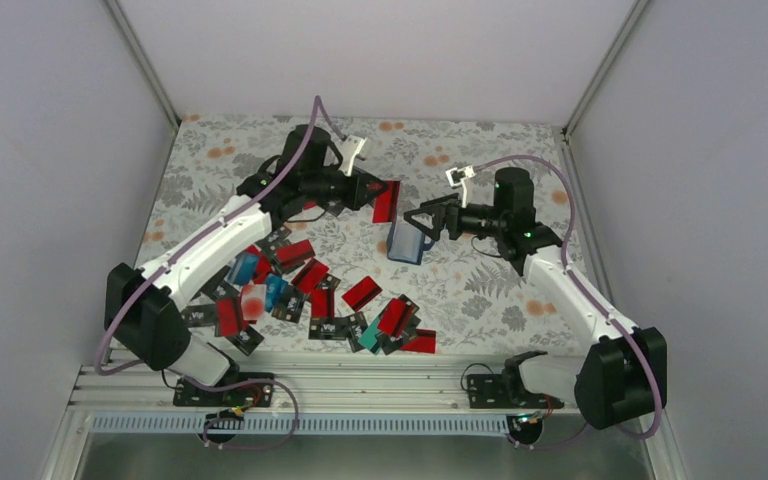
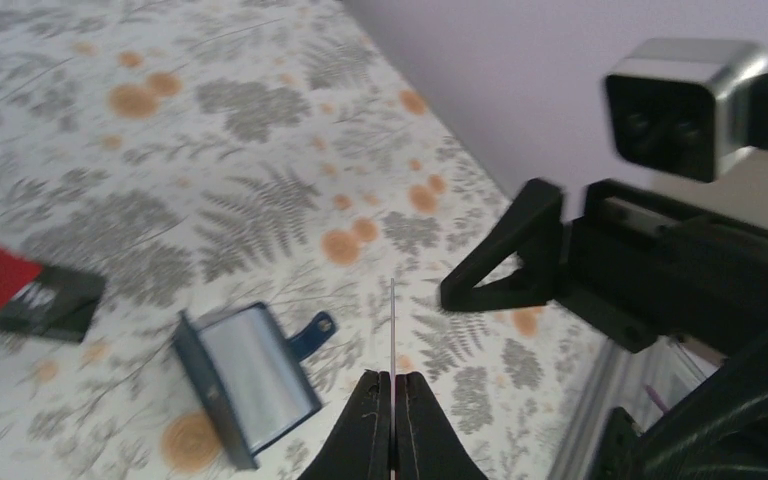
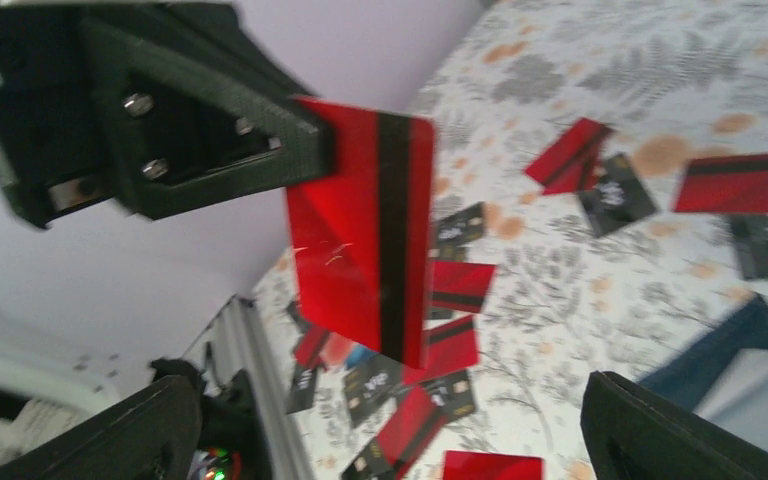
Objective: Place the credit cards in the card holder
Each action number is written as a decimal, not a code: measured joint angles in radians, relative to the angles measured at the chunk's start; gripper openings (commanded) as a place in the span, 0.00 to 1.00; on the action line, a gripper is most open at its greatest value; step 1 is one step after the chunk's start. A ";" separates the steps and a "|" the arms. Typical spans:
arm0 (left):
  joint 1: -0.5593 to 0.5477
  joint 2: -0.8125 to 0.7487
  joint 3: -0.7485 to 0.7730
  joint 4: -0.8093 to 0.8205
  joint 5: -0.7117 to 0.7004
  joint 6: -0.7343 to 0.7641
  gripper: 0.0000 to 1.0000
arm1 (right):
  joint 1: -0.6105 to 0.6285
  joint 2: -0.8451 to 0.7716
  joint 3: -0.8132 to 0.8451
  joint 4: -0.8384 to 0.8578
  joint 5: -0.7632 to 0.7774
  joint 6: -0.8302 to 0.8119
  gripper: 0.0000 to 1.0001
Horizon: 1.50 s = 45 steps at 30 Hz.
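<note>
Pale lilac walls close in a grey tablecloth printed with ferns and orange blossoms, which fills the middle of the overhead view.

The step in hand looks like carrying one card to the case. The left gripper is clamped tight on a red plastic card with a black stripe, held in the air at upper centre of the overhead frame. Just right of and below it is the dark navy folding card holder with a snap tab, open with its pale blue inside facing up. The right gripper sits at the holder's upper edge, jaws spread wide with nothing between them. The other loose red, black and teal cards are scattered at lower centre, so most of the job appears to remain.

Next, I judge, the right claw must close on the card in the air and take it from the left gripper.

The left wrist view shows the card edge-on as a thin line and the holder resting on the cloth, which the overhead view leaves unclear. The right wrist view shows the card's face and stripe, but only a corner of the holder at lower right.
</note>
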 measured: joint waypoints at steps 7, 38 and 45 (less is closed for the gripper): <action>0.004 0.074 0.086 0.029 0.174 0.032 0.02 | 0.000 0.018 -0.003 0.099 -0.158 0.025 0.73; -0.011 0.296 0.180 -0.016 0.087 0.061 0.60 | -0.026 0.071 0.059 -0.161 0.230 0.068 0.04; -0.082 0.411 0.249 -0.130 -0.152 0.066 0.51 | -0.026 0.067 0.026 -0.324 0.465 0.078 0.04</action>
